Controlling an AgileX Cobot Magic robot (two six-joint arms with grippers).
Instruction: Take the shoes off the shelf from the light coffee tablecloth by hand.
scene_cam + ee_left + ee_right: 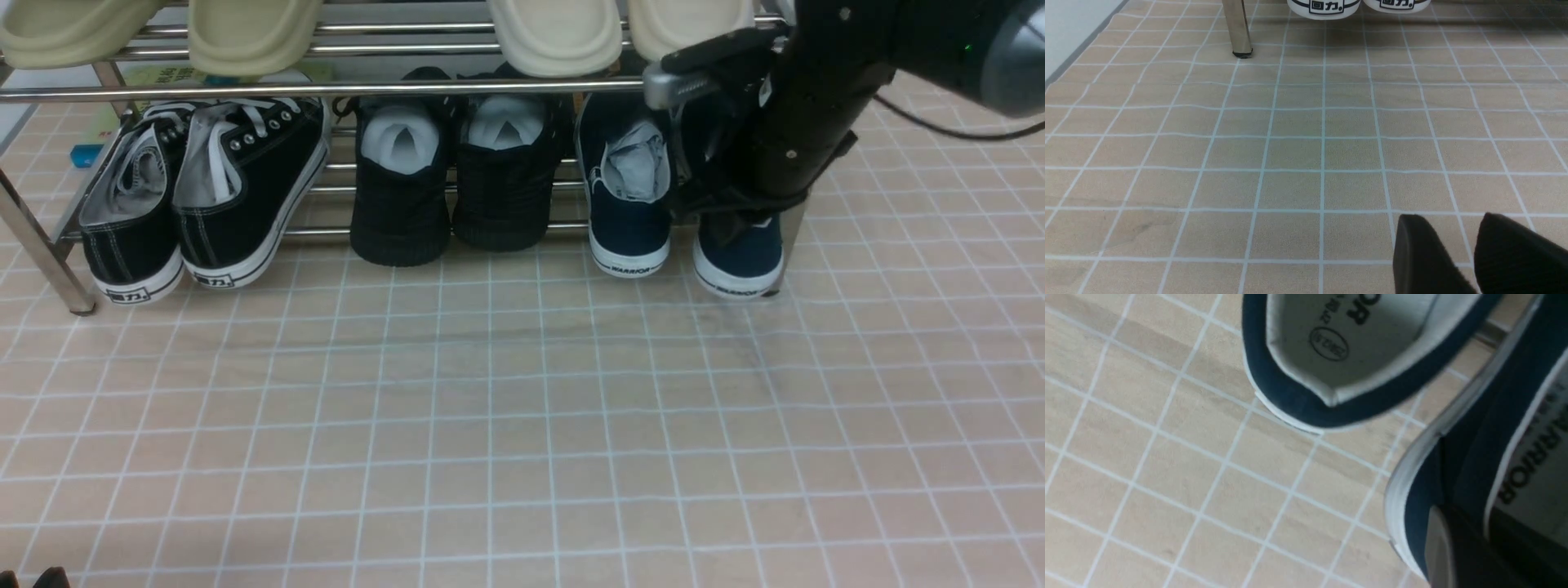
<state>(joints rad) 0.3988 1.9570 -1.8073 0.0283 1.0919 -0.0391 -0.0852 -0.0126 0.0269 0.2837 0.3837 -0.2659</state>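
Navy-blue canvas slip-on shoes (629, 216) with white rubber soles: probably light and soft-walled, best gripped at the heel collar. At the right shoe's collar, the right gripper (1474, 539); closure cannot be told.

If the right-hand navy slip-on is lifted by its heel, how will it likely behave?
The right navy shoe is probably light, and its soft fabric heel wall may flex under the jaws. Its white rubber sole likely grips the rack's metal bars rather than sliding.
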